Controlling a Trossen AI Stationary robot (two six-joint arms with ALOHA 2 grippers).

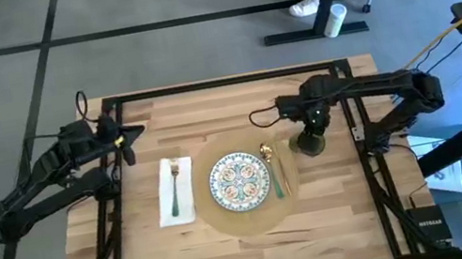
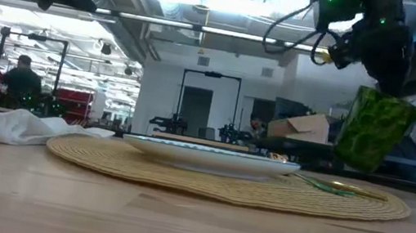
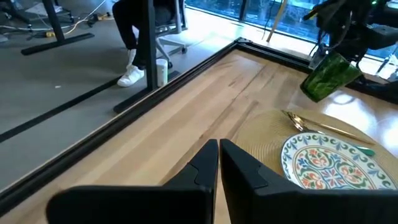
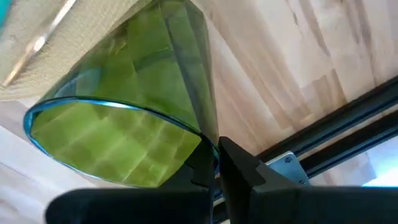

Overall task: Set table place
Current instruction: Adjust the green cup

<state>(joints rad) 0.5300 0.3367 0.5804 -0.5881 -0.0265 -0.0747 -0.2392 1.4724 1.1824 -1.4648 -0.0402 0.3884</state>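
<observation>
Placemat (image 1: pixel 246 205) lies mid-table under plate (image 1: pixel 238 181); right gripper (image 1: pixel 309 131) pinches green glass (image 2: pixel 374 129) by its rim, tilted above the mat's far-right edge for setting down; left gripper (image 3: pixel 219 163), fingers together, waits far-left.

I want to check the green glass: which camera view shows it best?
The right wrist view: the green glass fills it, its rim pinched by the right gripper. The low view shows it tilted, off the table; the high view only a small dark shape.
</observation>
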